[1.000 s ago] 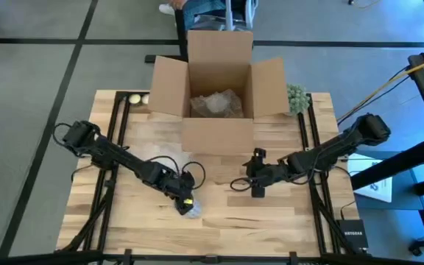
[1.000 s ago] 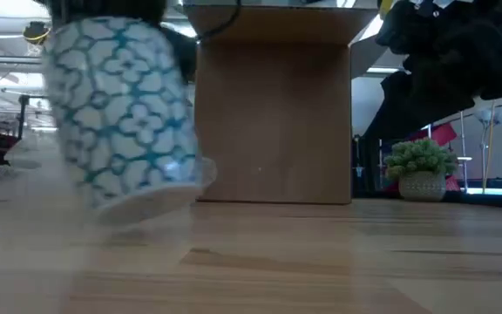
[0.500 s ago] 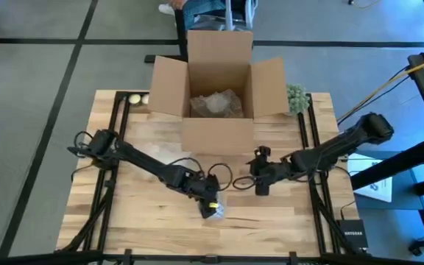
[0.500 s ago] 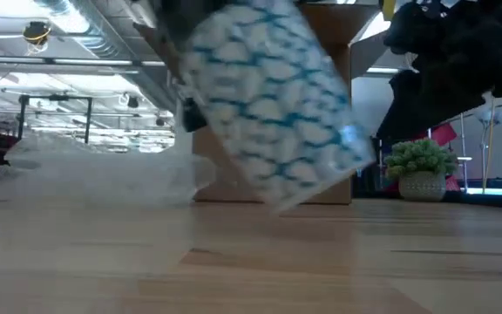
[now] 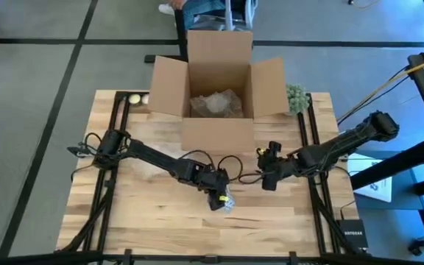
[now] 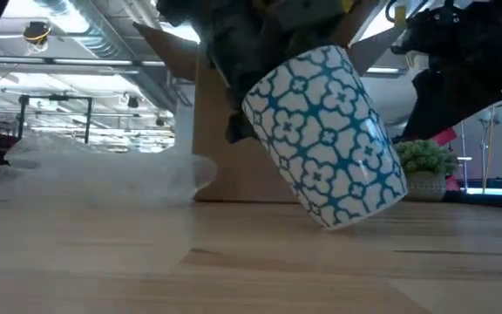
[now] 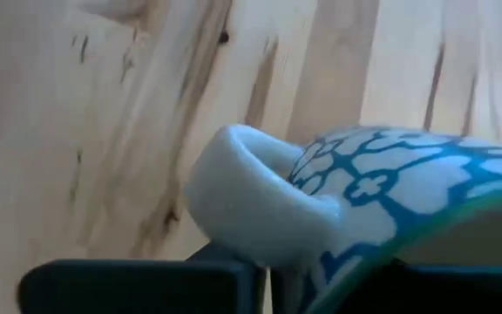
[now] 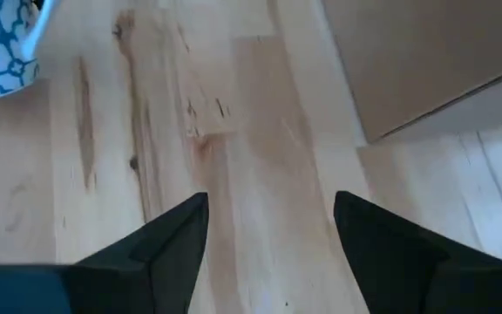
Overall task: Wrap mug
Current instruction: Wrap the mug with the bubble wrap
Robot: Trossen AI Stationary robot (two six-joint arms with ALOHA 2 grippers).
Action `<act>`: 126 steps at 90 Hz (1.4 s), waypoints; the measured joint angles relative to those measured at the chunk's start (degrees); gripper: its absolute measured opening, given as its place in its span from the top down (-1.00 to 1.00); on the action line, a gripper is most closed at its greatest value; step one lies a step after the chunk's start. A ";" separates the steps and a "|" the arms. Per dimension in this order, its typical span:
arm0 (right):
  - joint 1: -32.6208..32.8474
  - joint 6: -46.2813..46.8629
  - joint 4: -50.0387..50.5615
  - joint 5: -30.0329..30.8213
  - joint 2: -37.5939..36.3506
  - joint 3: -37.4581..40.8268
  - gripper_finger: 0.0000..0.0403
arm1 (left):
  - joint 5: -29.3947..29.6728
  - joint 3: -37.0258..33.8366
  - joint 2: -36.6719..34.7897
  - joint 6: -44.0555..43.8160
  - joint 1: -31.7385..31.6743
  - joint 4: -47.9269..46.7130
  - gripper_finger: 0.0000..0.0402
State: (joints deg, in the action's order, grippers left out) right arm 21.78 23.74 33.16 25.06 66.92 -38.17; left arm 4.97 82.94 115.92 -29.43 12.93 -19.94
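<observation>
**Mug held tilted over the table's front middle**

High view: wooden table (image 5: 131, 213). Open cardboard box (image 5: 219, 81) at the back edge, crumpled clear plastic inside. Small potted plant (image 5: 296, 97) just beside the box, toward the back right corner. Sheet of clear wrap (image 5: 157, 158) left of centre. Left gripper (image 5: 219, 199) near the front middle, clamped on the mug (image 5: 227, 201). Right gripper (image 5: 269, 177) right of centre, apart from the mug.

Low view: mug, white with teal floral pattern, tilted, base clear of the tabletop. Wrap lies bunched up toward the left edge.

Left wrist view: mug handle (image 7: 251, 209) and patterned wall held between the fingers.

Right wrist view: fingers (image 8: 172, 240) spread wide, nothing between them; mug at the picture's corner.
</observation>
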 joint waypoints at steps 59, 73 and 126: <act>0.00 0.32 -0.05 1.04 0.04 0.00 -0.17 | -2.88 3.76 -0.66 4.24 -0.21 -0.09 0.47; 0.00 0.43 -0.05 1.03 0.04 0.00 -0.17 | -2.47 6.49 -0.85 5.60 -0.04 -5.68 0.47; -0.02 0.45 -0.40 1.07 0.06 0.00 -0.17 | 18.32 12.32 -9.91 -10.21 9.88 -46.44 0.47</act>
State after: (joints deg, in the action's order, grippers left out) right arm 21.76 24.18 32.75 26.13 66.98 -38.17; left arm 23.30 95.26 106.01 -39.64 22.82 -66.39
